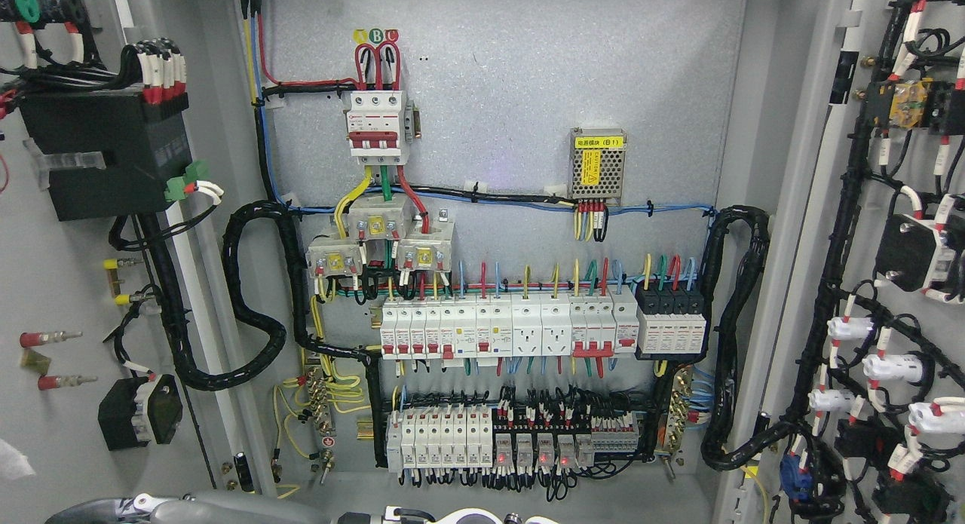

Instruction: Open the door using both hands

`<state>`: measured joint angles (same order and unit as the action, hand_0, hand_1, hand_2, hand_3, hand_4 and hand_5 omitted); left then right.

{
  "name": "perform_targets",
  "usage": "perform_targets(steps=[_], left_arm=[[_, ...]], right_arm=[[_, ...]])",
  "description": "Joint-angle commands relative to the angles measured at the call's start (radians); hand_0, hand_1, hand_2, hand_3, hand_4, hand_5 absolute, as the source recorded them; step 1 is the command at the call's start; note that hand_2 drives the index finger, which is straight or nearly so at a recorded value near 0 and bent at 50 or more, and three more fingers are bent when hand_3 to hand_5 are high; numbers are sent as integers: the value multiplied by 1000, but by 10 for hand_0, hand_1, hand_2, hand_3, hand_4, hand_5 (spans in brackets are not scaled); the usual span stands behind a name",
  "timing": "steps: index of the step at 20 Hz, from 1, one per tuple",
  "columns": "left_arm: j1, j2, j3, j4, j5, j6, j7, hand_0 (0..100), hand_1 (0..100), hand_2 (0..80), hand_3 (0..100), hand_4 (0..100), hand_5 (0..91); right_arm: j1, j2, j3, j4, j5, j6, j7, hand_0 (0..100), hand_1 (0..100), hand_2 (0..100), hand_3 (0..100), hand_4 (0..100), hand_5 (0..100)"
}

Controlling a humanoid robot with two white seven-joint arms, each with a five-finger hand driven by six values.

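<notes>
Doors stand swung wide, left and right, cabinet wiring bared.
Only robot arm parts show at the bottom edge; no robot hand visible, so grip unknowable.

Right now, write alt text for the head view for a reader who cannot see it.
An electrical cabinet stands open, both doors swung wide: left door, right door, each with wired parts on its inner face. Inside are rows of breakers, relays and coloured wires. Parts of the robot's arms show at the bottom edge.
</notes>
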<state>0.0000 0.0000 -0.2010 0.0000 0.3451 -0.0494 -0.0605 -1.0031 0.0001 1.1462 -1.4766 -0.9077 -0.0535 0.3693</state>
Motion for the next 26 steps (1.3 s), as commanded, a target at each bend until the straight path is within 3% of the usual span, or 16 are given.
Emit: perform_targets(steps=[1,5,26], left_arm=[[-34,9,0,14,0,0,1,291,0,29,29,33,0],[-34,8,0,14,0,0,1,291,0,29,29,33,0],[-35,8,0,14,-2,0,1,292,0,29,29,33,0]], right_arm=[[-37,0,82,2,-55,-2,-44,219,0,0,0,0,0],[-63,0,93,2,-96,-2,-76,219,0,0,0,0,0],[-176,0,164,27,-146,-2,-76,219,0,0,0,0,0]])
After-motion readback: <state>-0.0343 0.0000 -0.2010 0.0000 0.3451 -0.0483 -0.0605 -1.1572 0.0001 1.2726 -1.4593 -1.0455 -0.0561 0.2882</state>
